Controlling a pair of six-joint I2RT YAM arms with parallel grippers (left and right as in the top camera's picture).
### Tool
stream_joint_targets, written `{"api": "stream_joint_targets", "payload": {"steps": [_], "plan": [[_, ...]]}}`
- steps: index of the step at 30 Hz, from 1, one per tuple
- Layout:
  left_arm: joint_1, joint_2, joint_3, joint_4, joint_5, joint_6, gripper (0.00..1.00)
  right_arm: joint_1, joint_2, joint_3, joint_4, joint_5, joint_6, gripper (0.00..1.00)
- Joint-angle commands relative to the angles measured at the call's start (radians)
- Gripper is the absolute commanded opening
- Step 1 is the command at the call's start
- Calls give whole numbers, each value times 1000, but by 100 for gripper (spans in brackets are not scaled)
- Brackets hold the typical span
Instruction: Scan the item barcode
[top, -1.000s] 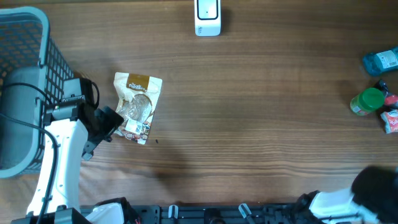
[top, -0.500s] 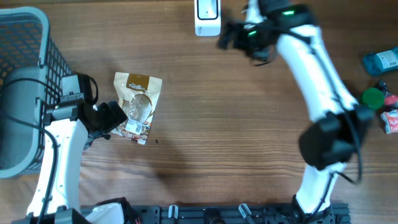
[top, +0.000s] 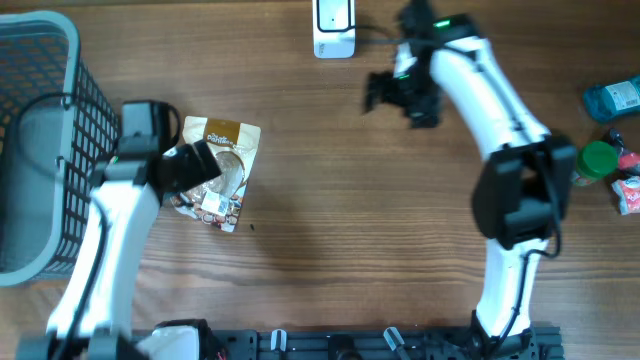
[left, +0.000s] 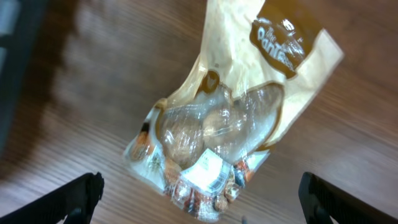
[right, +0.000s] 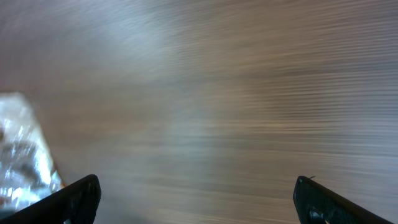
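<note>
Left tool (top: 188, 170) hovers spread wide over the snack pouch (left: 230, 124), lying flat at 9 o'clock on the wood-grain surface (top: 350, 240). Likely step: the pick-up. Next, pinch the pouch's crinkly edge (matte tan paper, glossy clear window) and carry its white label (left: 208, 175) to the boxy scanner (top: 333, 28) at 12 o'clock, near the right tool (top: 385, 92), likewise spread.

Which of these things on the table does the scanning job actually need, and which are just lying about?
For the job: snack pouch, white scanner.
Lying about: basket, green-lidded bottle, blue bottle, red packet.
</note>
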Motion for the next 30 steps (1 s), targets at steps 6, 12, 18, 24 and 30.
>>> {"api": "stream_joint_targets", "payload": {"steps": [6,12,18,24,30], "plan": [[-86,336,2,127,-18,20,100,-198,-66,3,-59,13,-55,99],[-87,460,-27,154,-17,19,81,-198,-66,3,-61,13,-56,98],[-88,463,-44,144,37,-19,58,-198,-66,3,-60,13,-55,97],[-155,386,-2,66,80,-45,58,-198,-66,3,-52,13,-55,97],[-405,306,106,100,79,-71,57,-198,-66,3,-54,13,-79,97]]}}
